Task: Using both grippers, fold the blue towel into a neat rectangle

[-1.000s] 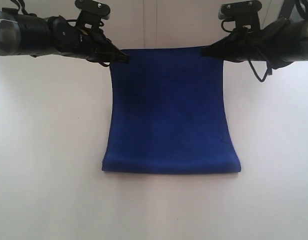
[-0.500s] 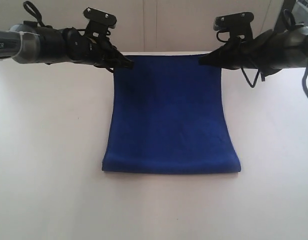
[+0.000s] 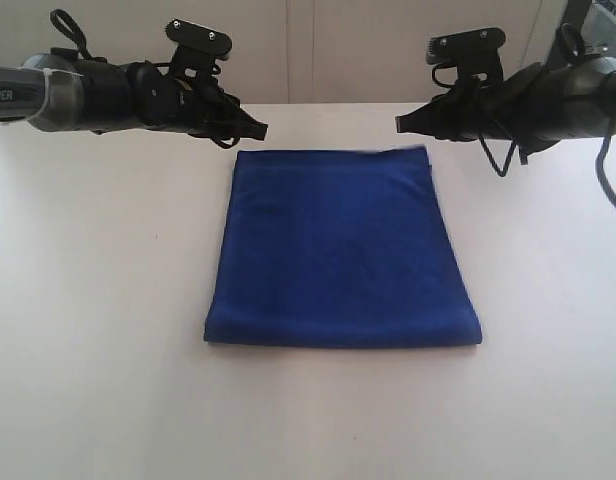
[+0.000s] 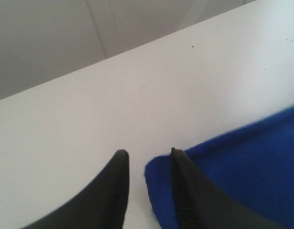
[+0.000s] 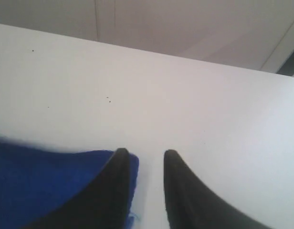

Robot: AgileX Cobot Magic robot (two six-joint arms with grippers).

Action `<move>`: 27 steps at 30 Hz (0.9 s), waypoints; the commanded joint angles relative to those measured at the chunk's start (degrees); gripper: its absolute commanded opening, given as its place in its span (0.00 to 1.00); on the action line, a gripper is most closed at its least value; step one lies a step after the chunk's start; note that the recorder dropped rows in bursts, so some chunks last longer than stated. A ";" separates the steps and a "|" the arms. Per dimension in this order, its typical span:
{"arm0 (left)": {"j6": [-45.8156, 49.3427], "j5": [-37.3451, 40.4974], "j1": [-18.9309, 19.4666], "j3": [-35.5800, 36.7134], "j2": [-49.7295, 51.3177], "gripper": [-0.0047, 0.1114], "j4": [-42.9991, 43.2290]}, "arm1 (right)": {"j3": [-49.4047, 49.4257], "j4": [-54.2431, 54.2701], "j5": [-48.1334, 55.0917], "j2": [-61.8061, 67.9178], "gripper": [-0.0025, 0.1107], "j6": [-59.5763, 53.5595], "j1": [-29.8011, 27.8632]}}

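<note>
table (image 3: 108, 300) bare around blue towel (image 3: 338, 250); left gripper (image 3: 258, 130), right gripper (image 3: 401, 124) crowd far corners, seemingly above cloth.

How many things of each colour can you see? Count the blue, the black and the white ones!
Blue: 1, the blue towel
Black: 2, the left gripper and the right gripper
White: 1, the table
Total: 4

Both wrist views crop the towel (image 4: 242, 167) at their edges; its far edge looks blurred in the exterior view
</note>
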 commanded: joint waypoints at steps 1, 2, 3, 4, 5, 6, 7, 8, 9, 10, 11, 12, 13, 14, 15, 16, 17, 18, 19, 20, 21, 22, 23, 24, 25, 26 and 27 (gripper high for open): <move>-0.65 -0.27 0.24 -0.47 -0.37 0.45 -0.33 | -0.25 -0.11 -1.00 -0.12 0.35 -0.64 -0.57; -0.65 -0.27 0.24 -0.47 -0.37 0.45 -0.33 | -0.25 -0.11 -1.14 -0.12 0.36 -0.64 -0.57; -0.65 -0.27 0.24 -0.47 -0.37 0.45 -0.33 | -0.25 -0.11 -1.14 -0.12 0.36 -0.64 -0.57; -0.65 -0.32 0.24 -0.47 -0.37 0.45 -0.33 | -0.25 -0.11 -1.14 -0.12 0.36 -0.64 -0.57; -0.65 -0.44 0.24 -0.47 -0.37 0.45 -0.33 | -0.25 -0.11 -1.14 -0.12 0.36 -0.64 -0.57; -0.65 -0.44 0.24 -0.47 -0.37 0.45 -0.33 | -0.25 -0.11 -1.14 -0.12 0.36 -0.64 -0.57; -0.65 -0.44 0.24 -0.47 -0.37 0.45 -0.33 | -0.25 -0.11 -1.14 -0.12 0.36 -0.64 -0.57; -0.65 -0.44 0.24 -0.47 -0.37 0.45 -0.33 | -0.25 -0.11 -1.03 -0.12 0.36 -0.64 -0.57; -0.65 -0.44 0.24 -0.47 -0.37 0.45 -0.33 | -0.25 -0.11 -0.67 -0.12 0.36 -0.64 -0.57; -0.65 -0.30 0.24 -0.47 -0.37 0.45 -0.33 | -0.25 -0.11 -0.21 -0.24 0.36 -0.64 -0.57; -0.65 0.17 0.24 -0.47 -0.37 0.44 -0.33 | -0.25 -0.11 0.67 -0.35 0.34 -0.64 -0.57; -0.65 0.83 0.24 -0.47 -0.63 0.43 -0.33 | -0.25 -0.11 1.65 -0.57 0.32 -0.64 -0.57; -0.65 1.73 0.24 -0.47 -0.74 0.41 -0.33 | -0.25 -0.11 3.16 -1.01 0.30 -0.64 -0.57; -0.65 3.05 0.24 -0.47 -1.45 0.37 -0.33 | -0.14 -0.11 5.59 -1.60 0.25 -0.64 -0.57; -0.65 4.88 0.35 -0.47 -2.07 0.32 -0.33 | -0.14 -0.11 7.54 -2.24 0.21 -0.64 -0.57; -0.65 6.49 0.44 -0.47 -2.71 0.28 -0.33 | -0.14 -0.11 10.12 -2.99 0.17 -0.64 -0.57; -0.65 8.89 0.62 -0.47 -3.77 0.22 -0.33 | -0.14 -0.11 12.54 -3.82 0.12 -0.64 -0.57; -0.65 10.74 0.76 -0.47 -4.53 0.17 -0.33 | -0.14 -0.11 15.09 -4.43 0.08 -0.64 -0.57; -0.65 13.29 1.00 -0.47 -5.56 0.12 -0.33 | -0.14 -0.11 17.66 -5.25 0.04 -0.27 -0.57; -0.65 15.99 1.43 -0.47 -6.65 0.07 -0.33 | -0.14 -0.11 20.23 -6.10 0.02 -0.14 -0.57; -0.65 18.92 1.56 -0.47 -7.64 0.04 -0.14 | -0.14 -0.11 22.53 -6.76 0.02 0.15 -0.70; -0.65 21.74 2.13 -0.47 -8.55 0.04 0.26 | -0.14 -0.23 25.25 -7.58 0.02 1.24 -0.79; -0.69 24.54 2.45 -0.47 -9.41 0.04 0.37 | -0.05 -1.35 27.62 -8.48 0.02 3.03 -0.83; -0.84 26.84 2.71 -0.47 -9.99 0.04 0.37 | 0.08 -2.81 29.41 -9.33 0.02 5.51 -0.83; -0.97 29.60 3.08 -0.47 -10.74 0.04 0.53 | 0.08 -5.63 31.71 -10.12 0.02 8.84 -0.93; -1.11 32.05 3.31 -0.47 -11.20 0.04 0.53 | 0.08 -9.12 34.03 -10.95 0.02 12.79 -0.93; -1.25 35.23 3.36 -0.47 -11.83 0.04 0.36 | 0.08 -12.39 36.09 -11.59 0.02 16.16 -0.93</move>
